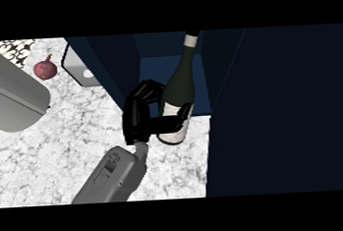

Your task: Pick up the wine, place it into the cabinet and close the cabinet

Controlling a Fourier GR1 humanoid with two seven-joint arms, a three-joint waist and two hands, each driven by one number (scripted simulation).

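A dark wine bottle [174,88] with a white label low on its body stands upright at the mouth of the open dark-blue cabinet [153,64]. Its neck points toward the cabinet's back and its base rests at the front edge. My left hand [139,114] comes in from the lower left and is shut on the bottle's lower part. The thumb lies across the label and the fingers reach up along the bottle's left side. One cabinet door [283,111] stands open on the right as a large dark panel, and the cabinet's side wall stands on the left. My right hand does not show.
A dark red fruit [45,70] with a stem lies on the marble counter [60,143] at the back left. A grey rounded body [10,96] fills the far left. A pale grey object [80,69] is half hidden behind the cabinet's left side wall.
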